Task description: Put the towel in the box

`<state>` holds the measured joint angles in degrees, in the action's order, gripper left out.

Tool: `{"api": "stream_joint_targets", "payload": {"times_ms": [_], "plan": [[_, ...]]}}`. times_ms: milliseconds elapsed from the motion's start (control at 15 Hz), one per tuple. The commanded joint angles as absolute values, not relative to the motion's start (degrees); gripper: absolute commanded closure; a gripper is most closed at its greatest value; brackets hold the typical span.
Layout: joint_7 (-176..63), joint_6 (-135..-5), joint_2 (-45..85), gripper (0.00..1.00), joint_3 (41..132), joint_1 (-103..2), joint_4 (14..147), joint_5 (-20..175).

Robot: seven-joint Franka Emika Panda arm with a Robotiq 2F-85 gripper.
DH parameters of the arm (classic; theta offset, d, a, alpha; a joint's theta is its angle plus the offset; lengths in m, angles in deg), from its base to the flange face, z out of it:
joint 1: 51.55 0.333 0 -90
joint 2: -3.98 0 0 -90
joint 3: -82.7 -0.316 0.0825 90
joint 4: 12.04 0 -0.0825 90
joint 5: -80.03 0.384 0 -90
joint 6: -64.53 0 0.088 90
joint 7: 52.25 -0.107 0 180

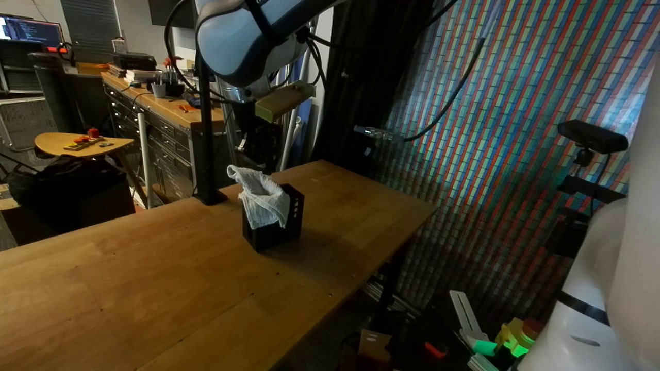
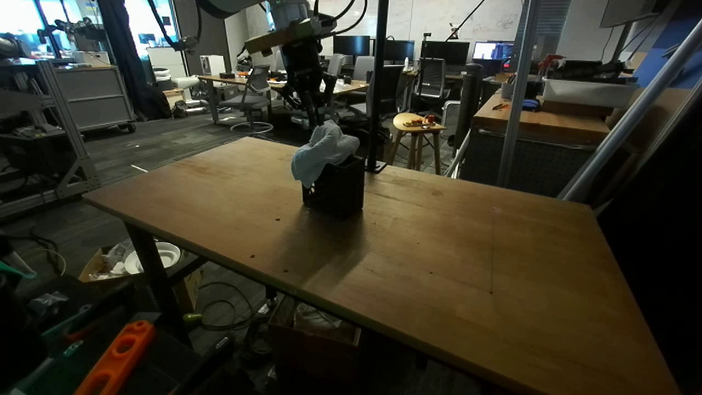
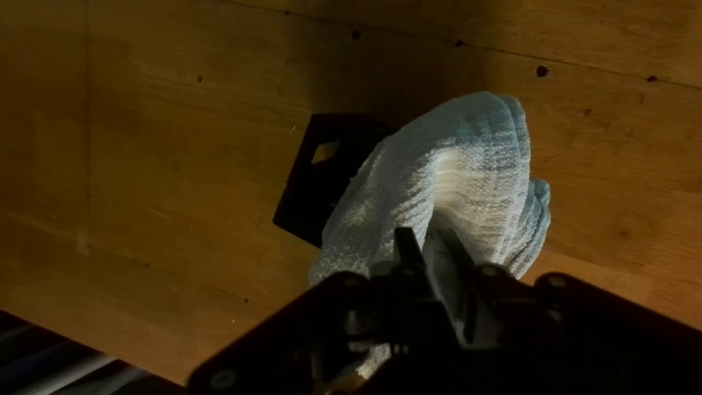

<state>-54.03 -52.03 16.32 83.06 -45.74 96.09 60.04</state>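
A crumpled, pale blue-white towel [image 1: 265, 206] is bunched on the mouth of a black box [image 1: 270, 238], near the centre of the frame in an exterior view. A corner of the towel peaks up at the left, and a fold hangs down outside the box wall; how much lies inside cannot be told. The box stands upright on a brown wooden worktop [image 1: 154, 288]. From the top edge of the frame, a robot arm [image 1: 227, 46] reaches in, its black claw [image 3: 426, 236] pointing down close to the towel.

In the wrist view, the claw enters from the bottom edge. Its 2 fingers [image 3: 408, 249] stand near each other, towel fabric showing in the narrow gap; whether they are clamped on it, I cannot tell. The box shows at the towel's left.

In both exterior views, a black post [image 2: 379, 82] rises from the worktop's edge. In an exterior view, a wooden stool [image 2: 403, 117] stands right of centre in the background, and an orange object [image 2: 120, 351] lies at lower left.
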Motion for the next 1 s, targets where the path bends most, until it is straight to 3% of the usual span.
{"api": "stream_joint_targets", "payload": {"times_ms": [0, 933], "plan": [[-55.1, -51.6, 14.6, 1.00, 82.5, -45.8, 96.5, 58.0], [-53.8, -60.2, 21.9, 0.98, 82.9, -48.0, 97.0, 61.5]]}}
